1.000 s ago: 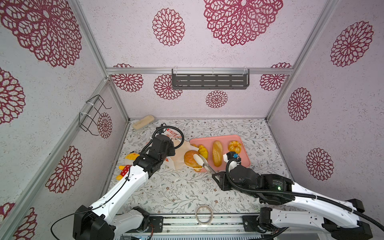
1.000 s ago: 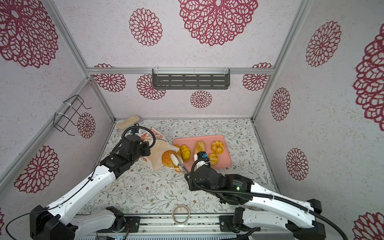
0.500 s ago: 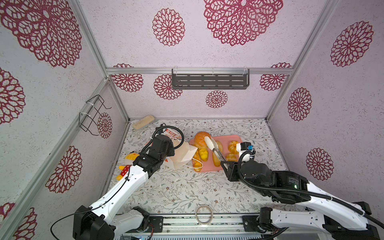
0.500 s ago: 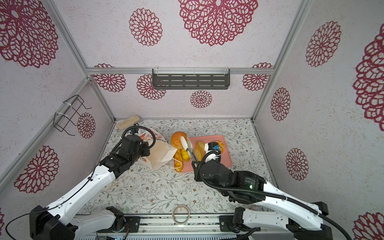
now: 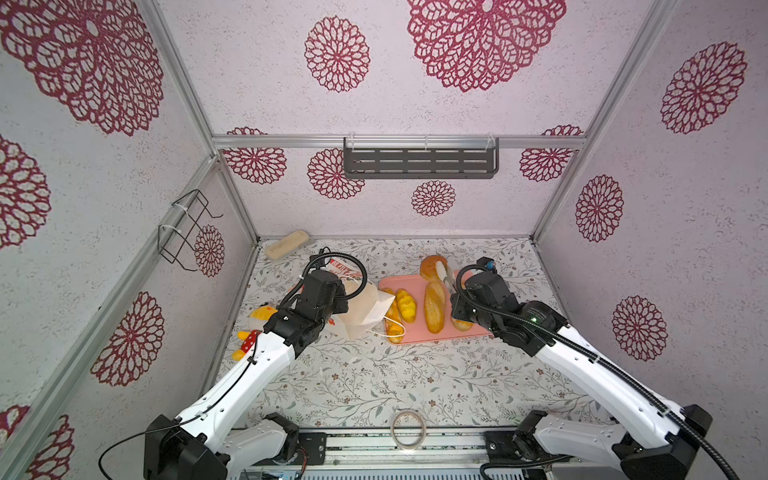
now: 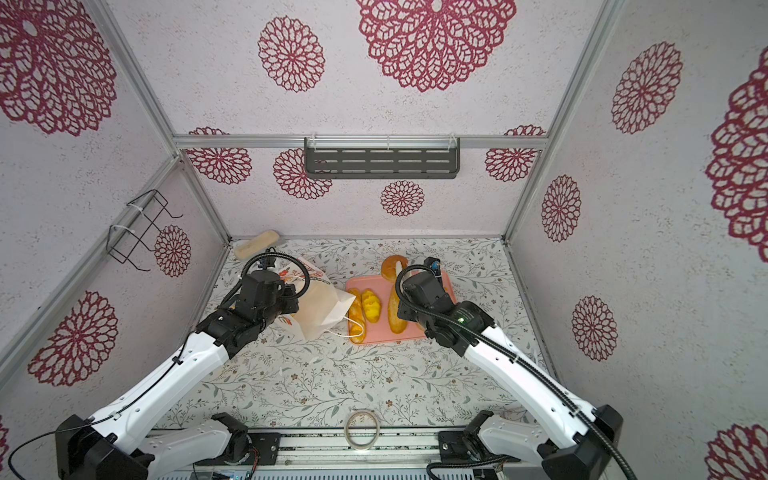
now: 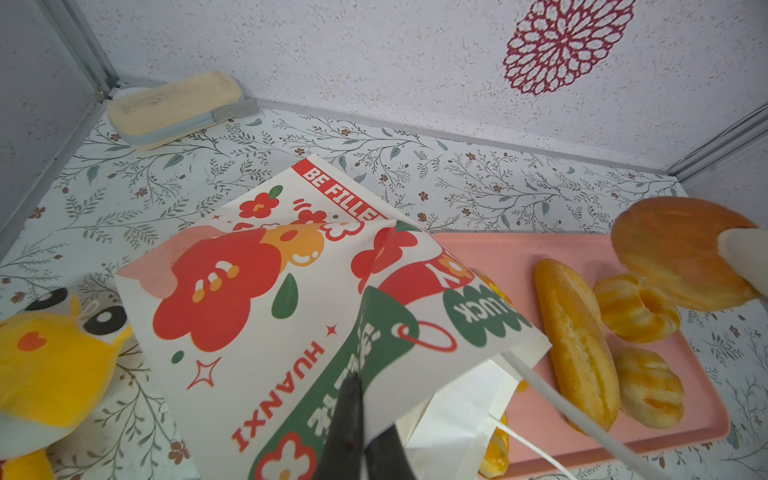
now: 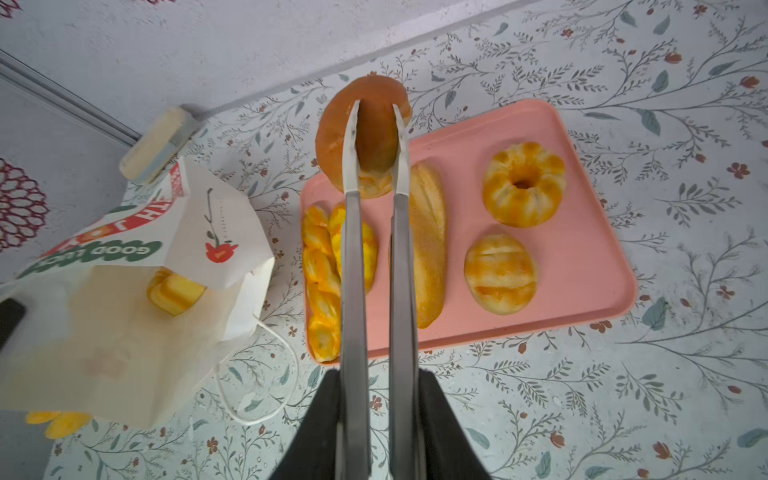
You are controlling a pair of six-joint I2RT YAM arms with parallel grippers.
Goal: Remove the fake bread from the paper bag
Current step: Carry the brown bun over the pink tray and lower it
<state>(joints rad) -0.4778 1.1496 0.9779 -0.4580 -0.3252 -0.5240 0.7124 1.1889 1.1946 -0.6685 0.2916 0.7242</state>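
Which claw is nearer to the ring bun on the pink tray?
Right. The right claw, gripping tongs, hangs over the pink tray that holds the ring bun. The left claw is off the tray, pinching the paper bag beside it.

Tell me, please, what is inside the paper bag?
One yellow bread shows in the open mouth of the paper bag, in the right wrist view. Paper walls cover the rest inside, so more bread cannot be ruled out.

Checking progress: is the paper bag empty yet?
Not empty. In the right wrist view, a yellow bread shows inside the open mouth of the paper bag.
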